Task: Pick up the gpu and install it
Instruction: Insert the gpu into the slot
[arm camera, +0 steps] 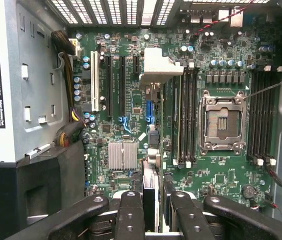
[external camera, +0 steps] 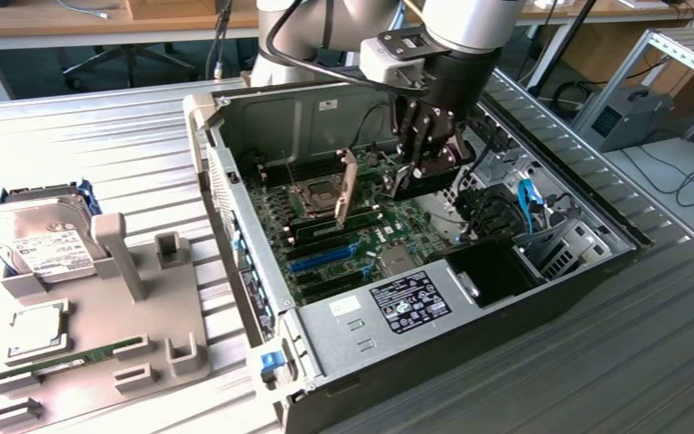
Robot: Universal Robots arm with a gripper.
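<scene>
Inside the open case (external camera: 250,271), hand (external camera: 426,172) gripping gpu (arm camera: 153,150), above motherboard (arm camera: 220,190)

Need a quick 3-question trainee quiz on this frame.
1. True or false: the tool holds the gpu over the motherboard.
2. Which lies on the tray? A) hard drive B) keyboard C) fan
3. Fill in: the CPU socket is ___.
Key: 1 true; 2 A; 3 empty.
</scene>
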